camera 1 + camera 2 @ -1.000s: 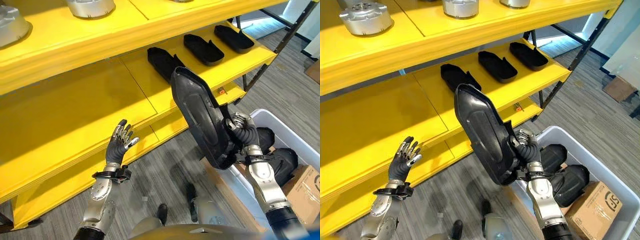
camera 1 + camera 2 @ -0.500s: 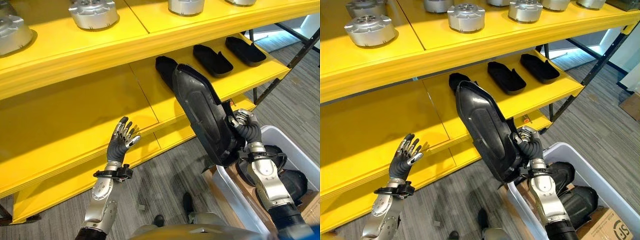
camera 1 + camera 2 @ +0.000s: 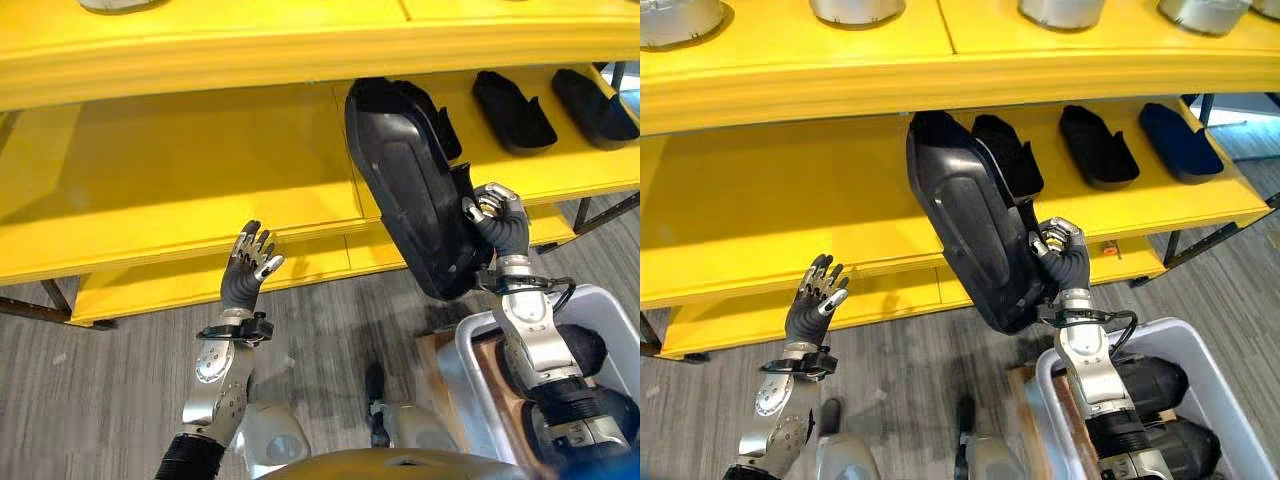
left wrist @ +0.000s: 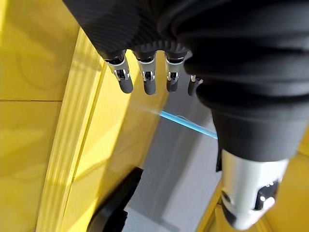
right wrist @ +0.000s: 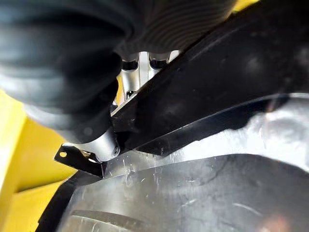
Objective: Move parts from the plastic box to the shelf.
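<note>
A big black moulded part (image 3: 410, 185) stands tilted on end in front of the yellow shelf (image 3: 200, 190), its top reaching over the middle shelf board. My right hand (image 3: 495, 215) is shut on its lower right edge, and that edge crosses the right wrist view as a dark black part (image 5: 231, 72). Below on the right stands the grey plastic box (image 3: 1170, 335) with more black parts (image 3: 1150, 385) inside. My left hand (image 3: 247, 272) is raised open, palm toward the shelf front, holding nothing. Its straight fingers (image 4: 147, 82) show in the left wrist view.
Three smaller black parts (image 3: 1095, 145) lie in a row on the middle shelf board to the right. Silver round castings (image 3: 855, 10) stand on the top shelf. The left stretch of the middle board (image 3: 770, 205) is bare. A lower shelf board (image 3: 290, 265) runs along near the grey wood floor.
The camera has swung to face the shelf more squarely. My right hand has lifted the big black part up and toward the middle shelf. The left hand stays raised and open.
</note>
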Controlling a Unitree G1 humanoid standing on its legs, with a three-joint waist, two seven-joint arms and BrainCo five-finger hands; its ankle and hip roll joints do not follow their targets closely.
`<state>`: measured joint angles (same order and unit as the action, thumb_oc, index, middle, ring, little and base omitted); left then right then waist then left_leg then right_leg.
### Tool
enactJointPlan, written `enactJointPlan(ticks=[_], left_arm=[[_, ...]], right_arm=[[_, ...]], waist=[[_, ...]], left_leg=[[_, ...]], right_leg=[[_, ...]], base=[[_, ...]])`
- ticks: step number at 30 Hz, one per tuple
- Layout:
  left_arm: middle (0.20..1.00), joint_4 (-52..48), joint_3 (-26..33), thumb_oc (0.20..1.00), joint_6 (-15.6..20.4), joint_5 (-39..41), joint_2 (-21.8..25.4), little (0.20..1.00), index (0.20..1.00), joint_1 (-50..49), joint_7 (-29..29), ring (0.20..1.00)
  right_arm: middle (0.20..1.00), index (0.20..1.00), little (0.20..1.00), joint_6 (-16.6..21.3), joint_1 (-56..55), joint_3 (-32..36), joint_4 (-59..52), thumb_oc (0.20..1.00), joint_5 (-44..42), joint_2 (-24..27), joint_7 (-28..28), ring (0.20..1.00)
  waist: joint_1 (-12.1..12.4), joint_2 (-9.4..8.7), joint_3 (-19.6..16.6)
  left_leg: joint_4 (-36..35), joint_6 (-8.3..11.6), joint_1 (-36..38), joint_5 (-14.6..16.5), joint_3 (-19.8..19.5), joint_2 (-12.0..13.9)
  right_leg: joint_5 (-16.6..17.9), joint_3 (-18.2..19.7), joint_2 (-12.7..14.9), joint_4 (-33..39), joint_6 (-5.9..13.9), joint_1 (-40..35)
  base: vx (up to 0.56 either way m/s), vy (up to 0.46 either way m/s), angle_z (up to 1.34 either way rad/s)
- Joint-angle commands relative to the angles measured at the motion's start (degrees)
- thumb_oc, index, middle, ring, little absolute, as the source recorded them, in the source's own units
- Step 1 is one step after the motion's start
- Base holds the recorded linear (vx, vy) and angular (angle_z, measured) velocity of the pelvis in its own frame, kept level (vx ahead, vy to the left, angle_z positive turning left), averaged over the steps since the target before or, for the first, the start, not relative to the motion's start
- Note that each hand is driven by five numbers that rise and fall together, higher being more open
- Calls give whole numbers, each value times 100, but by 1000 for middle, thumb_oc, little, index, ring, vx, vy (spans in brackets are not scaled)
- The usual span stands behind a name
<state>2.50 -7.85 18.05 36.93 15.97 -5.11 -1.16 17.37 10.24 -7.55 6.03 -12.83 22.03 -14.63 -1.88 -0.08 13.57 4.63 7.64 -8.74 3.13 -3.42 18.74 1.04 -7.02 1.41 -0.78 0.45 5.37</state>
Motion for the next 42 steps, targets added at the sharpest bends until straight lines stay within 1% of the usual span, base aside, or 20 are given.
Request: enactJointPlan(ticks=[1, 4, 5, 7, 8, 10, 13, 14, 16, 17, 21, 24, 25, 28, 29, 31, 36, 40, 41, 42], left_arm=[[1000, -422, 143, 1000, 266, -36, 275, 1000, 1000, -12, 104, 1000], [1000, -427, 109, 1000, 266, -67, 378, 1000, 1000, 26, 129, 1000], [1000, -432, 78, 1000, 265, -45, 460, 1000, 1000, 122, 106, 1000], [1000, -485, 80, 1000, 271, -39, 502, 1000, 1000, 147, 60, 1000], [1000, -525, 45, 1000, 264, -26, 530, 1000, 1000, 194, 13, 1000], [1000, -625, -10, 1000, 252, -2, 575, 1000, 1000, 226, -23, 1000], [1000, -713, -89, 1000, 216, 72, 662, 1000, 1000, 233, -12, 1000], [1000, -775, -145, 1000, 180, 136, 777, 1000, 1000, 200, 26, 1000], [1000, -818, -170, 1000, 173, 191, 838, 1000, 1000, 186, 16, 1000], [1000, -904, -184, 1000, 171, 253, 943, 1000, 1000, 151, 24, 1000], [1000, -1017, -258, 1000, 192, 377, 1086, 1000, 1000, 176, 34, 1000], [1000, -1019, -394, 1000, 172, 449, 1170, 1000, 1000, 273, 3, 1000], [1000, -1033, -470, 1000, 163, 456, 1217, 1000, 1000, 337, -28, 1000], [1000, -1038, -542, 1000, 181, 463, 1250, 1000, 1000, 430, -120, 1000], [1000, -1061, -596, 1000, 167, 465, 1266, 1000, 1000, 474, -163, 1000], [1000, -1063, -623, 1000, 172, 437, 1306, 1000, 1000, 539, -208, 1000], [1000, -1089, -721, 1000, 195, 435, 1371, 1000, 1000, 663, -261, 1000], [1000, -1132, -838, 1000, 166, 426, 1423, 1000, 1000, 710, -334, 1000], [1000, -1119, -893, 1000, 149, 416, 1436, 1000, 1000, 733, -361, 1000], [1000, -1112, -921, 1000, 145, 407, 1445, 1000, 1000, 765, -371, 1000]], right_arm=[[200, 200, 200, 393, 335, -104, -181, 200, -72, 70, -50, 200], [200, 200, 200, 310, 529, -215, 34, 200, -38, 50, -34, 200], [200, 200, 200, 260, 706, -273, 143, 200, -60, 56, -66, 200], [200, 200, 200, 229, 925, -364, 230, 200, -48, 49, -75, 200], [200, 200, 200, 182, 1207, -449, 375, 200, -7, 39, -146, 200], [200, 200, 200, 120, 1736, -559, 590, 200, 89, 63, -289, 200], [200, 200, 200, 29, 2420, -705, 970, 200, 166, 98, -420, 200], [200, 200, 200, -122, 3159, -886, 1344, 200, 267, 370, -461, 200], [200, 200, 200, -207, 3833, -1093, 1758, 200, 255, 529, -516, 200], [200, 200, 200, -300, 4447, -1268, 2160, 200, 269, 717, -577, 200], [200, 200, 200, -332, 5496, -1513, 3041, 200, -87, 831, -666, 200], [200, 200, 200, -304, 6101, -1564, 4016, 200, -596, 693, -741, 200], [200, 200, 200, -287, 6303, -1468, 4541, 200, -939, 583, -795, 200], [200, 200, 200, -300, 6553, -1350, 5162, 200, -1408, 498, -830, 200], [200, 200, 200, -294, 6665, -1156, 5598, 200, -1834, 445, -899, 200], [200, 200, 200, -320, 6812, -1077, 5901, 200, -2134, 419, -877, 200], [200, 200, 200, -412, 7105, -1111, 6412, 200, -2398, 535, -847, 200], [200, 200, 200, -507, 7334, -1150, 6737, 200, -2375, 522, -932, 200], [200, 200, 200, -529, 7386, -1176, 6832, 200, -2390, 511, -949, 200], [200, 200, 200, -530, 7391, -1160, 6860, 200, -2408, 535, -957, 200]], waist=[[264, -217, -444], [412, -290, -365], [496, -334, -350], [591, -362, -371], [729, -411, -376], [893, -460, -344], [1061, -479, -306], [1167, -514, -255], [1247, -530, -172], [1302, -541, -87], [1370, -527, 72], [1385, -470, 232], [1384, -414, 304], [1366, -319, 415], [1346, -266, 484], [1328, -197, 547], [1284, -47, 684], [1274, 39, 797], [1282, 74, 850], [1274, 85, 872]], left_leg=[[-125, -50, 113, -692, 75, -455], [209, -75, -74, -517, 167, -690], [391, -47, -279, -448, 164, -837], [462, -57, -419, -405, 108, -927], [534, -78, -565, -378, 41, -1028], [664, -110, -796, -334, -36, -1167], [742, -132, -959, -318, -84, -1245], [804, -141, -1054, -301, -76, -1265], [849, -160, -1085, -266, -47, -1259], [920, -169, -1132, -247, -10, -1227], [1094, -158, -1231, -182, 10, -1192], [1323, -154, -1359, -85, -36, -1189], [1440, -164, -1415, -23, -52, -1199], [1662, -181, -1528, 79, -69, -1203], [1825, -199, -1602, 147, -66, -1220], [2011, -207, -1703, 222, -73, -1206], [2501, -244, -1989, 429, -118, -1203], [2900, -277, -2270, 554, -172, -1177], [3115, -302, -2378, 667, -207, -1163], [3161, -305, -2415, 687, -216, -1176]], right_leg=[[-341, 204, 817, -720, 714, -381], [-235, 60, 1110, -467, 832, -641], [-134, -84, 1273, -332, 890, -713], [-98, -192, 1359, -236, 914, -750], [-76, -295, 1434, -164, 938, -795], [-20, -439, 1520, -95, 980, -809], [11, -505, 1551, -69, 986, -791], [24, -545, 1560, -54, 986, -748], [48, -532, 1557, -50, 995, -700], [57, -495, 1548, -69, 994, -638], [-8, -454, 1509, -175, 965, -543], [-135, -419, 1475, -359, 930, -428], [-193, -385, 1468, -483, 916, -336], [-296, -319, 1459, -740, 905, -145], [-362, -262, 1455, -930, 880, -6], [-459, -195, 1466, -1213, 869, 192], [-700, 17, 1464, -1960, 801, 728], [-884, 131, 1449, -2522, 753, 1108], [-1015, 175, 1423, -2775, 725, 1251], [-1026, 176, 1426, -2816, 718, 1298]], base=[[124, 231, -11], [70, 163, 27], [74, 135, 54], [91, 89, 76], [96, 44, 84], [99, 18, 70], [56, -4, 33], [44, -18, 10], [10, -14, -3], [-21, -7, -11], [-24, -4, -18], [-46, 3, -2], [-61, 19, 2], [-64, 31, -2], [-82, 50, -6], [-76, 43, -7], [-75, 37, -6], [-76, 30, -7], [-73, 13, -7], [-77, 13, -4]])
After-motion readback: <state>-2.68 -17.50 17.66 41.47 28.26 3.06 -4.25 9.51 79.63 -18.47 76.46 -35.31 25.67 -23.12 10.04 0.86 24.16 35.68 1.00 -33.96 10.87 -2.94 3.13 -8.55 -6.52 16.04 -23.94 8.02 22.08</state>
